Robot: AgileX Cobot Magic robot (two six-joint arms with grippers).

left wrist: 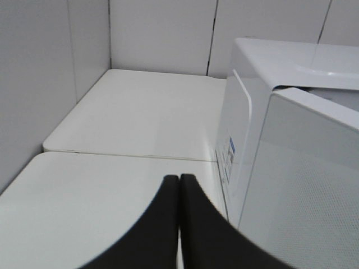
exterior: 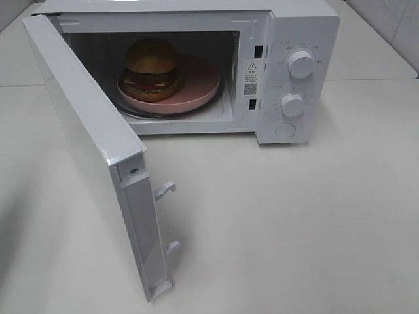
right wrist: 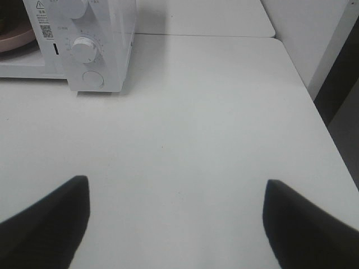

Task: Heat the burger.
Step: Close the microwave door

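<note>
The right gripper (right wrist: 176, 184) is wide open and holds nothing. It hangs over the table (right wrist: 196, 112), out in front of the microwave (right wrist: 112, 56) on its knob side. The left gripper (left wrist: 179, 180) is shut tight on nothing, beside the microwave's left wall, on the outer side of the door (exterior: 85, 144). The door is swung wide open and sticks out over the table, with two hooks (exterior: 165, 190) on its edge. Past it, the burger (exterior: 152, 65) sits on a pink plate (exterior: 203, 82) inside the microwave, well apart from both grippers. The table right of the door is open room.
</note>
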